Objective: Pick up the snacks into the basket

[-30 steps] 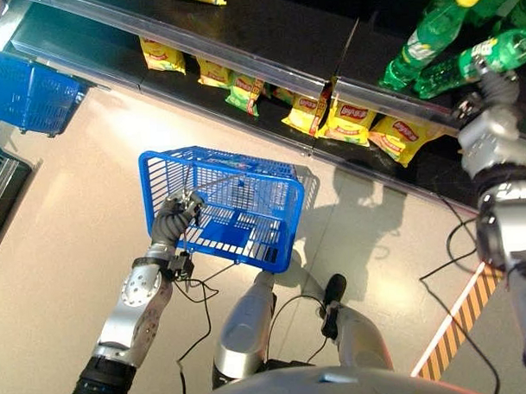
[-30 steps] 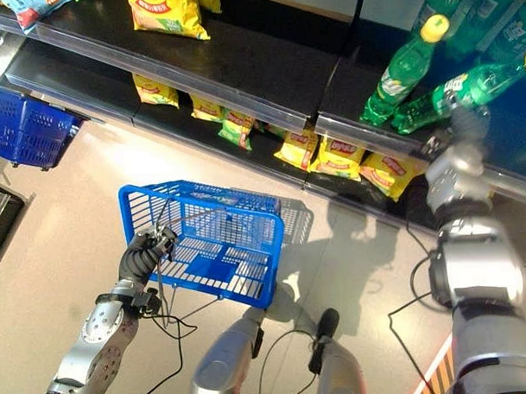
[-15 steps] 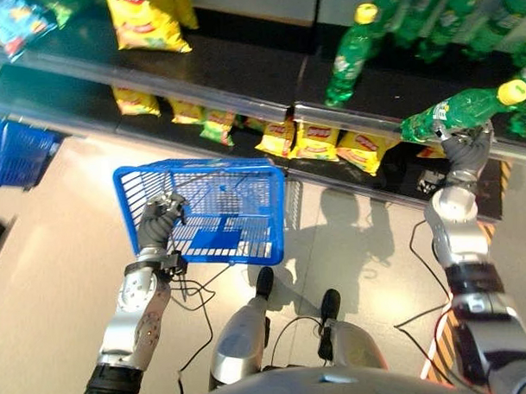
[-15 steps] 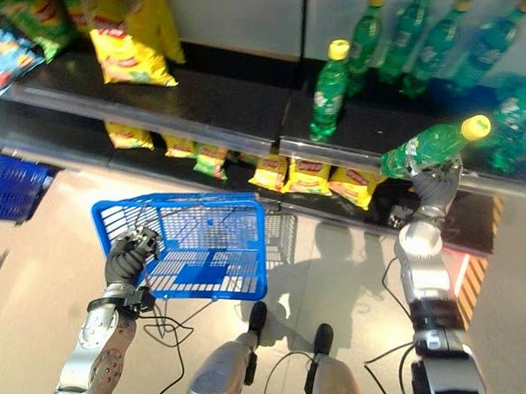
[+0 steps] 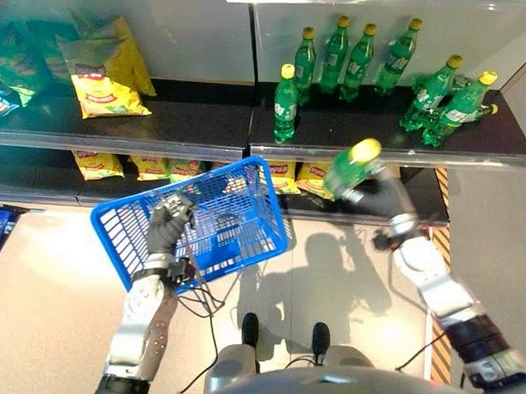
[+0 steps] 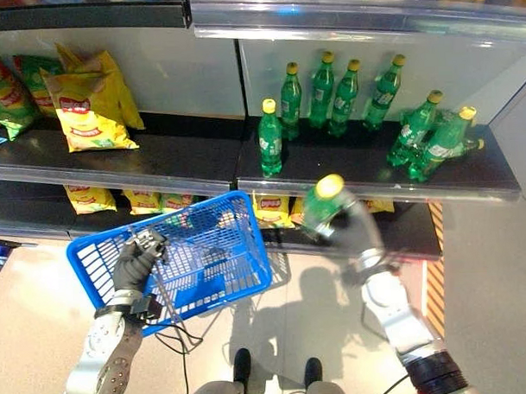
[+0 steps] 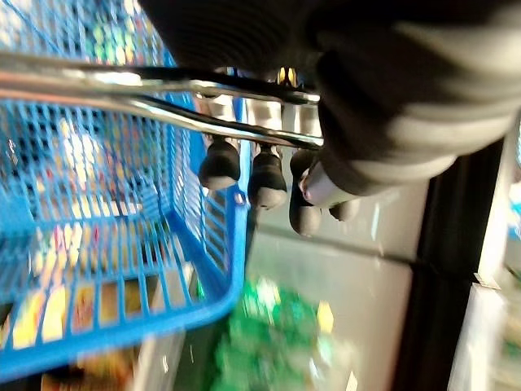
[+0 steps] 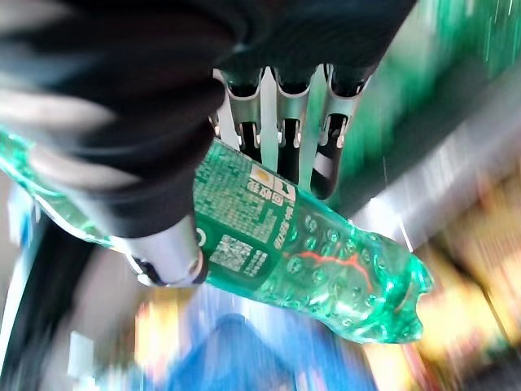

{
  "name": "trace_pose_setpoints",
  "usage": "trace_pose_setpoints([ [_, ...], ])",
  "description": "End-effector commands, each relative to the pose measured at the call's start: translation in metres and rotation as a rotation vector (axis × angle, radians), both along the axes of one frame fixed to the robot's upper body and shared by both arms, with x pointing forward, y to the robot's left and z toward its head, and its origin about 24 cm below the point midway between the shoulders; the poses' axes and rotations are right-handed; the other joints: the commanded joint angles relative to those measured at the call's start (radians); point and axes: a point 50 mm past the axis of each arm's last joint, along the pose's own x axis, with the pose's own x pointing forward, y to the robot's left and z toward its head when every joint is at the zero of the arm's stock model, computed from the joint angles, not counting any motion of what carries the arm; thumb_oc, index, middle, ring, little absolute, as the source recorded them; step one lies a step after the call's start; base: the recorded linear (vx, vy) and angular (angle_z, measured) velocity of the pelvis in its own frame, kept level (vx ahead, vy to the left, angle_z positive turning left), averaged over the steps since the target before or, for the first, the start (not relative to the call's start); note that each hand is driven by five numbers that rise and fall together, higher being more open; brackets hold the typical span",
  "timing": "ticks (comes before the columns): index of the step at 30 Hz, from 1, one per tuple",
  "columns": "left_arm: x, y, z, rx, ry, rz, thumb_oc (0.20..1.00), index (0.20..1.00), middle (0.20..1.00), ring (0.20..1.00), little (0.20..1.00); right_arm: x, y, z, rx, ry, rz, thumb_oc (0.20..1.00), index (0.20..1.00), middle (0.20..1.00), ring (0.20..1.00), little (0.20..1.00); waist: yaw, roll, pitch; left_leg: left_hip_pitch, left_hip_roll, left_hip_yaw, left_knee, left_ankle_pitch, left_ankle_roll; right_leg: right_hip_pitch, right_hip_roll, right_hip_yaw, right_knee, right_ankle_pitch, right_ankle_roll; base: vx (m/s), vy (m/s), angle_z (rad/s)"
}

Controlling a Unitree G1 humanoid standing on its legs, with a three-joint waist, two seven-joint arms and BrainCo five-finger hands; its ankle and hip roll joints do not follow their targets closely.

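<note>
One green bottle (image 5: 352, 165), your right hand (image 5: 380, 195) wrapped round it, right of the basket (image 5: 238, 217); your left hand (image 5: 167, 224) grips the basket's handle (image 7: 163, 110).

Basket (image 5: 221, 224) in front of shelf (image 5: 200, 121), at left; held bottle (image 5: 353, 166) to its right. Snack bags (image 5: 103, 77) on shelf left, bottles (image 5: 353, 51) standing on shelf right.

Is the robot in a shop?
Probably, yes. Shelves hold yellow snack bags and rows of green bottles, and the left hand holds a blue shopping basket.
</note>
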Motion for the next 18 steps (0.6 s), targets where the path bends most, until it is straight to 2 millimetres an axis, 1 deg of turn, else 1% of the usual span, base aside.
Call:
trace_pose_setpoints([
  [1, 0.009, -0.025, 0.062, -0.09, -0.323, -0.196, 0.2, 0.2, 0.2, 0.2, 0.2, 0.016, 0.031, 0.025, -0.091, -0.139, 0.22, 0.2, 0.2, 0.2, 0.2, 0.2, 0.039, -0.031, -0.102, 0.019, -0.041, -0.017, 0.056, -0.128, 0.024, -0.064, -0.024, -0.02, 0.098, -0.028, 0.054, -0.02, -0.046, 0.24],
  [3, 0.011, -0.046, 0.065, -0.149, -0.31, -0.318, 0.2, 0.2, 0.2, 0.2, 0.2, 0.019, 0.05, 0.02, -0.175, -0.124, 0.324, 0.2, 0.2, 0.2, 0.2, 0.2, 0.056, -0.041, -0.096, 0.01, -0.039, -0.034, 0.057, -0.122, 0.02, -0.063, -0.021, -0.032, 0.095, -0.028, 0.051, -0.04, -0.06, 0.22],
  [4, 0.012, -0.054, 0.067, -0.171, -0.304, -0.365, 0.2, 0.2, 0.2, 0.2, 0.2, 0.02, 0.058, 0.021, -0.204, -0.138, 0.364, 0.2, 0.2, 0.2, 0.2, 0.2, 0.063, -0.046, -0.09, 0.004, -0.039, -0.045, 0.056, -0.118, 0.019, -0.064, -0.02, -0.041, 0.093, -0.029, 0.051, -0.09, -0.086, 0.21],
  [5, 0.013, -0.07, 0.072, -0.219, -0.3, -0.448, 0.2, 0.2, 0.2, 0.2, 0.2, 0.023, 0.07, 0.015, -0.245, -0.123, 0.408, 0.2, 0.2, 0.2, 0.2, 0.2, 0.074, -0.053, -0.082, -0.007, -0.039, -0.062, 0.051, -0.11, 0.016, -0.066, -0.02, -0.058, 0.09, -0.026, 0.051, -0.07, -0.064, 0.23],
  [6, 0.014, -0.07, 0.072, -0.219, -0.301, -0.449, 0.2, 0.2, 0.2, 0.2, 0.2, 0.023, 0.07, 0.015, -0.244, -0.125, 0.407, 0.2, 0.2, 0.2, 0.2, 0.2, 0.073, -0.053, -0.081, -0.008, -0.04, -0.064, 0.051, -0.109, 0.016, -0.066, -0.02, -0.06, 0.09, -0.026, 0.051, -0.08, -0.057, 0.32],
  [7, 0.013, -0.084, 0.078, -0.25, -0.307, -0.532, 0.2, 0.2, 0.2, 0.2, 0.2, 0.023, 0.082, 0.01, -0.289, -0.122, 0.455, 0.2, 0.2, 0.2, 0.2, 0.2, 0.085, -0.057, -0.076, -0.018, -0.042, -0.079, 0.05, -0.104, 0.013, -0.068, -0.022, -0.073, 0.088, -0.024, 0.051, -0.04, -0.023, 0.35],
  [10, 0.013, -0.089, 0.081, -0.263, -0.309, -0.558, 0.2, 0.2, 0.2, 0.2, 0.2, 0.024, 0.086, 0.006, -0.292, -0.112, 0.456, 0.2, 0.2, 0.2, 0.2, 0.2, 0.086, -0.06, -0.074, -0.023, -0.044, -0.088, 0.052, -0.103, 0.012, -0.068, -0.024, -0.08, 0.088, -0.024, 0.051, -0.03, -0.012, 0.35],
  [11, 0.011, -0.1, 0.084, -0.297, -0.3, -0.612, 0.2, 0.2, 0.2, 0.2, 0.2, 0.022, 0.094, -0.002, -0.316, -0.08, 0.48, 0.2, 0.2, 0.2, 0.2, 0.2, 0.094, -0.061, -0.074, -0.026, -0.048, -0.099, 0.055, -0.103, 0.012, -0.068, -0.025, -0.088, 0.089, -0.023, 0.049, -0.01, -0.002, 0.15],
  [14, 0.008, -0.113, 0.088, -0.342, -0.29, -0.673, 0.2, 0.2, 0.2, 0.2, 0.2, 0.021, 0.104, -0.015, -0.327, -0.035, 0.481, 0.2, 0.2, 0.2, 0.2, 0.2, 0.1, -0.065, -0.074, -0.029, -0.054, -0.117, 0.056, -0.101, 0.012, -0.061, -0.028, -0.102, 0.091, -0.026, 0.048, -0.01, 0.004, 0.11],
  [18, 0.001, -0.123, 0.095, -0.368, -0.288, -0.756, 0.2, 0.2, 0.2, 0.2, 0.2, 0.029, 0.102, -0.028, -0.324, 0.028, 0.39, 0.2, 0.2, 0.2, 0.2, 0.2, 0.112, -0.064, -0.072, -0.047, -0.064, -0.139, 0.057, -0.094, 0.012, -0.065, -0.035, -0.123, 0.088, -0.021, 0.049, -0.04, 0.011, 0.22],
])
